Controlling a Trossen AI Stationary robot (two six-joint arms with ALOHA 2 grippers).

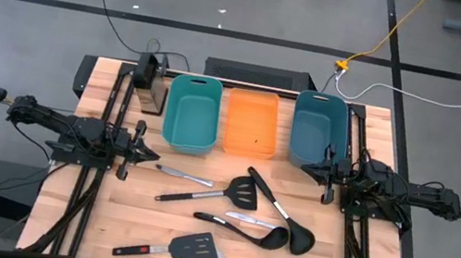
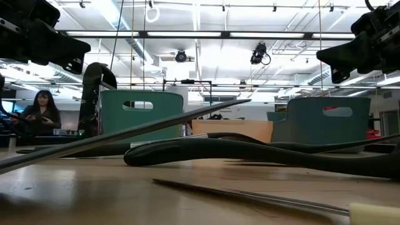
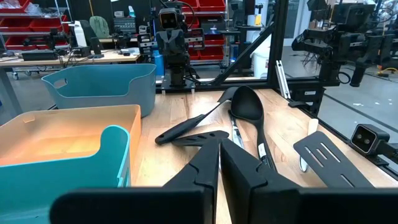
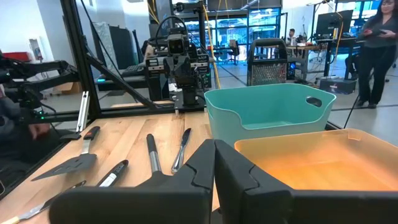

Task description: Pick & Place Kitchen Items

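Left gripper (image 1: 151, 154) and right gripper (image 1: 310, 168) clenched on nothing, at opposite table (image 1: 95, 210) edges. Spatulas (image 1: 242, 190), ladles (image 1: 273, 237) and knives (image 1: 183, 175) lying loose on wood before three bins (image 1: 251, 123); perhaps seven utensils, some overlapping.

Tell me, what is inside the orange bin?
The orange bin looks empty from above, apart from a tiny dark speck on its floor. The near wall hides part of the floor in the wrist views. All the utensils lie on the table.
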